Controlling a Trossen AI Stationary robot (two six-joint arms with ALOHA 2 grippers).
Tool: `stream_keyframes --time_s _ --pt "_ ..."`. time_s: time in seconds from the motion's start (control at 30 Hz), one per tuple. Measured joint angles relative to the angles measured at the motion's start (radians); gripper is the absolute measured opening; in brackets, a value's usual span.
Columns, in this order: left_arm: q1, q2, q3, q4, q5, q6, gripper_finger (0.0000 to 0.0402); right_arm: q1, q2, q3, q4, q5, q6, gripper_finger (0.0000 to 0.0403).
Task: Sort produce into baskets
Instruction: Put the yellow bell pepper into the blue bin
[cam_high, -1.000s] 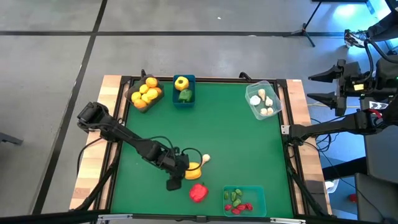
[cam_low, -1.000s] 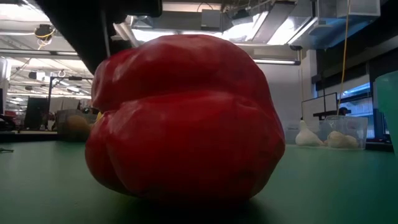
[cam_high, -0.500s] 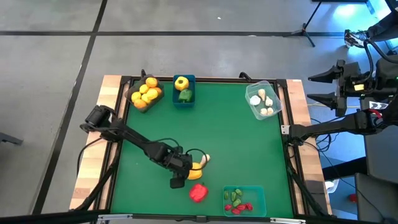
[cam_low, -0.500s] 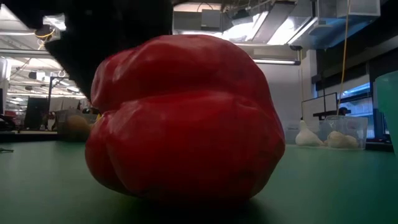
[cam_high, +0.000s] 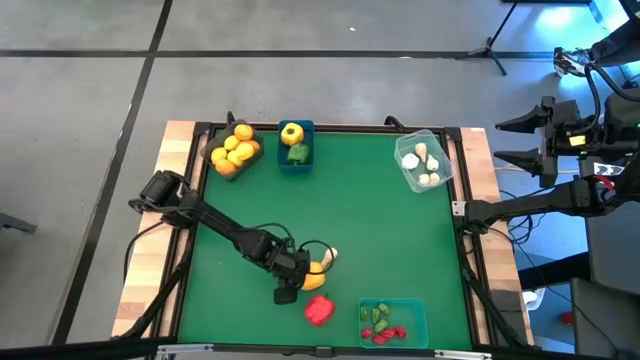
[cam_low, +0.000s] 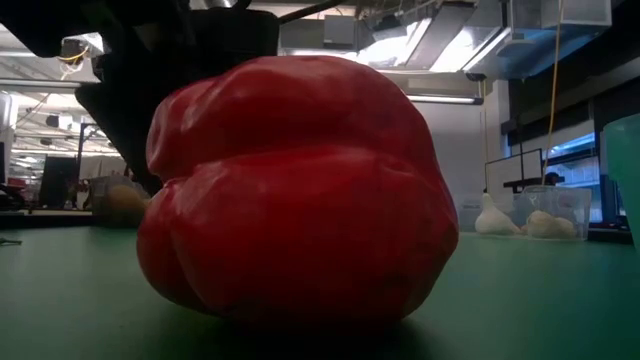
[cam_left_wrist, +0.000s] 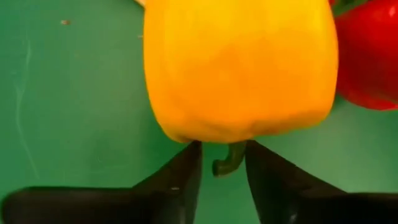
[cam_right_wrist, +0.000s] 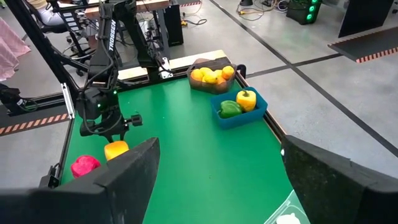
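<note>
Left gripper (cam_left_wrist: 219, 165): fingers straddling the green stem of the yellow pepper (cam_left_wrist: 239, 65), narrowly parted; whether they pinch it I cannot tell.
High view: yellow pepper (cam_high: 313, 278) just beside red pepper (cam_high: 319, 309), near teal basket (cam_high: 415, 310).
Low view: red pepper fills it, hiding the yellow one.
Right gripper (cam_right_wrist: 214, 180): jaws wide apart, empty, off the table's right edge.

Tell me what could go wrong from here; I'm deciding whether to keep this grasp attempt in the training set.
The left hand is closing on only the thin green stem of the yellow pepper, so the pepper may swing or slip free when lifted. The red pepper lies right beside it, so a swinging lift could knock it toward the table edge.
</note>
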Motion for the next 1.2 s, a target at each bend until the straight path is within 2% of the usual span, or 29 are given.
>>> stream_keyframes --time_s 0.27,0.43,0.57,0.8,1.0,1.2 --pt "0.008 0.000 0.000 0.018 0.008 -0.022 0.0018 0.000 0.000 0.000 0.000 0.000 0.000 0.0328" --pt "0.017 0.000 0.000 0.019 0.009 -0.058 0.0024 0.000 0.000 0.000 0.000 0.000 0.000 0.0328" --pt "0.035 -0.010 0.000 0.013 0.014 -0.144 0.0018 0.000 0.000 0.000 0.000 0.000 -0.001 0.0328" --pt "0.090 -0.111 0.001 0.002 -0.018 -0.183 0.0015 0.000 0.000 0.000 0.000 0.000 -0.002 0.0328" --pt "0.216 -0.216 0.002 -0.072 -0.078 -0.138 0.0015 0.000 0.000 0.000 0.000 0.000 -0.002 0.0328" --pt "0.430 -0.287 0.002 -0.106 -0.127 -0.039 0.0019 0.000 0.000 0.000 0.000 0.000 -0.004 0.0328"
